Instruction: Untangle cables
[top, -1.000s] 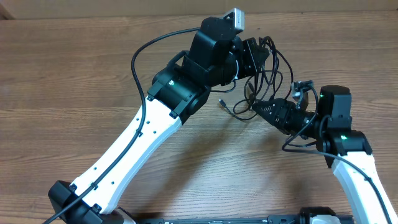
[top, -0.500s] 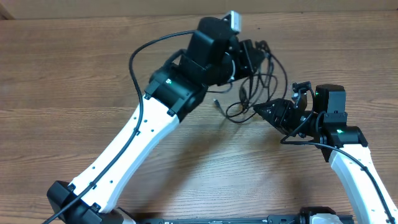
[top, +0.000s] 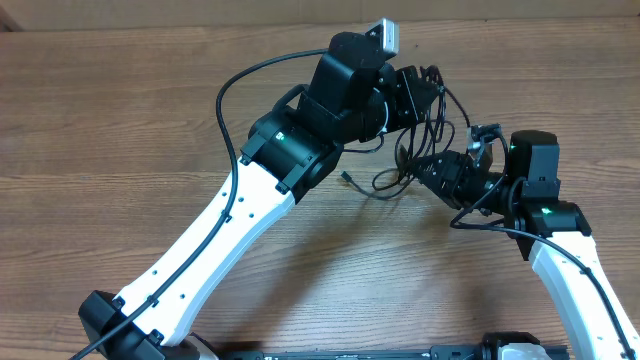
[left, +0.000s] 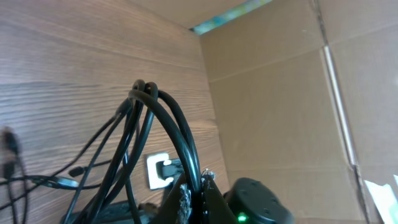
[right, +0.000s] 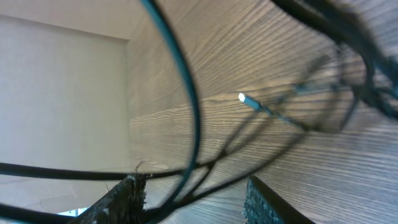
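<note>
The cables (top: 415, 150) are thin black cords in a tangle, lifted off the wooden table between the two arms. My left gripper (top: 425, 88) is shut on a bunch of cable loops; in the left wrist view the cords (left: 155, 118) arch up and run down into the closed jaws (left: 199, 193). A small plug end (top: 347, 178) hangs low to the left. My right gripper (top: 430, 168) is open at the lower part of the tangle; in the right wrist view cable strands (right: 193, 124) pass between its spread fingers (right: 193, 202) without being pinched.
The wooden table (top: 120, 120) spreads to the left and front. A cardboard wall (left: 280, 93) stands at the back. The left arm's own thick black cable (top: 240, 85) arcs above the arm. A white wrist camera sits on the right arm.
My right gripper has stayed at the lower part of the tangle. My left gripper has barely moved, and the hanging loops swung.
</note>
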